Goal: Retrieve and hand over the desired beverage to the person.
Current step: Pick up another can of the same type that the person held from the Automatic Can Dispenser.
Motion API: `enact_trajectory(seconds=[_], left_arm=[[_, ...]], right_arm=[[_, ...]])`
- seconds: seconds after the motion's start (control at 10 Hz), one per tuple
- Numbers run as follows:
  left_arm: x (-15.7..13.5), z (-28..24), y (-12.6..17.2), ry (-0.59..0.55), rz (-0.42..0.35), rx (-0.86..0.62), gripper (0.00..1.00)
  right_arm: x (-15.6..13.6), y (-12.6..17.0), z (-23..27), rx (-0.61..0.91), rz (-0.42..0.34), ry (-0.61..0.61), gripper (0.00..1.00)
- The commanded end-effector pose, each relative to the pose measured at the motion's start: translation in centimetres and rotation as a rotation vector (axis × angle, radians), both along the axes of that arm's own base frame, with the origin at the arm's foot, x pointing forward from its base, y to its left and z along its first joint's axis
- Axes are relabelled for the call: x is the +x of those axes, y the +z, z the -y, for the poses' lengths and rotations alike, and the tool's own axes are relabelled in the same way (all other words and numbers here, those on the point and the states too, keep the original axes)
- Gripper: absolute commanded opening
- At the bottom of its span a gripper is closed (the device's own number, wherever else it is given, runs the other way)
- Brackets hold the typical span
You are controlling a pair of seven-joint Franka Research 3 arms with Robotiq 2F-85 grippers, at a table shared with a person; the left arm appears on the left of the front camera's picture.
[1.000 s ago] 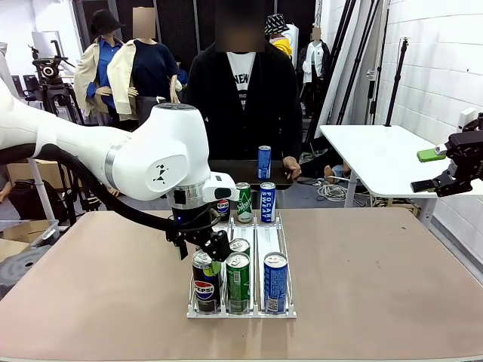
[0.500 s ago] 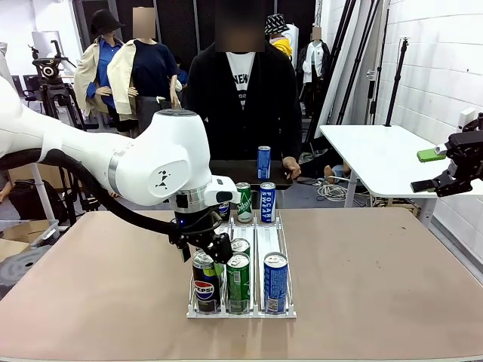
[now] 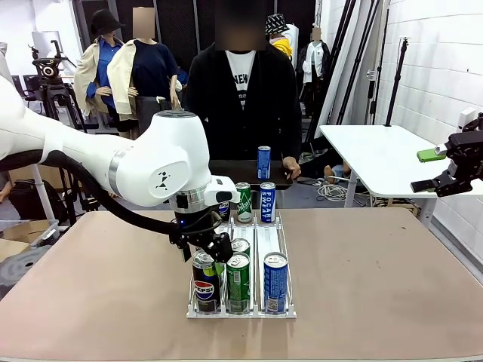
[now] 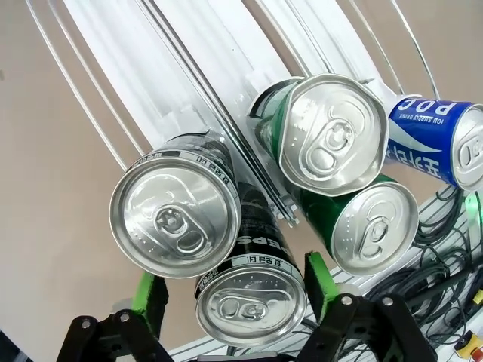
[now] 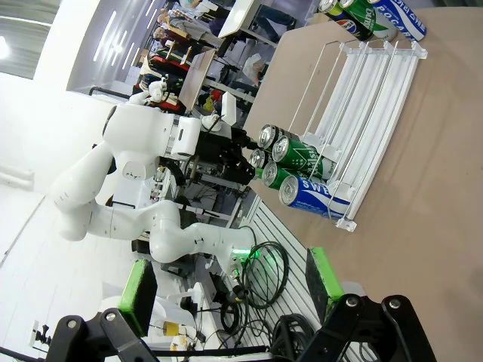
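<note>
Left tool [image 4: 234,277] lowered, spread astride front Pepsi can [image 4: 250,305] in rack [image 4: 219,45]; right tool [image 5: 230,285] spread.

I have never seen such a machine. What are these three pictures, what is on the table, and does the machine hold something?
These are two white robot arms with two-finger grippers. The front picture looks across the table to the person; the other two come from cameras on each wrist. A white rack holds drink cans in lanes. The left gripper is open around the front Pepsi can, not yet gripping it. The right gripper is open and holds nothing.
</note>
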State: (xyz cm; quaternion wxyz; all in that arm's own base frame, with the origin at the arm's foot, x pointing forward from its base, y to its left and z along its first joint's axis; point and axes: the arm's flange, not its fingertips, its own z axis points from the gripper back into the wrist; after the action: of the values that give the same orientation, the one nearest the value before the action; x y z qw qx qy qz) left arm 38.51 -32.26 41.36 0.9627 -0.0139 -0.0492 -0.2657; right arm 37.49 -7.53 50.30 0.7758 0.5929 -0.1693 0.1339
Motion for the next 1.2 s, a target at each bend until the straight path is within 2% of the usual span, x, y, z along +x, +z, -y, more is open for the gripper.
enact_trajectory(seconds=[0.0, 0.3, 0.6, 0.7, 0.8, 1.1], left_arm=[[-0.18, 0.06, -0.20, 0.022, 0.007, -0.016, 0.55], [-0.27, 0.02, -0.19, 0.024, -0.003, -0.021, 0.00], [-0.33, 0.02, -0.11, 0.022, -0.018, -0.025, 0.00], [-0.51, -0.49, 0.01, 0.041, -0.061, 0.014, 0.00], [-0.07, 0.14, 0.05, 0.003, -0.003, -0.007, 0.00], [-0.07, 0.14, 0.05, 0.003, -0.003, -0.007, 0.00]], right_arm=[[-0.46, -0.20, -0.12, 0.003, 0.002, 0.006, 1.00], [-0.46, -0.20, -0.12, 0.003, 0.002, 0.006, 1.00], [-0.46, -0.20, -0.12, 0.003, 0.002, 0.006, 1.00], [-0.46, -0.20, -0.12, 0.003, 0.002, 0.006, 1.00], [-0.46, -0.20, -0.12, 0.003, 0.002, 0.006, 1.00], [-0.46, -0.20, -0.12, 0.003, 0.002, 0.006, 1.00]])
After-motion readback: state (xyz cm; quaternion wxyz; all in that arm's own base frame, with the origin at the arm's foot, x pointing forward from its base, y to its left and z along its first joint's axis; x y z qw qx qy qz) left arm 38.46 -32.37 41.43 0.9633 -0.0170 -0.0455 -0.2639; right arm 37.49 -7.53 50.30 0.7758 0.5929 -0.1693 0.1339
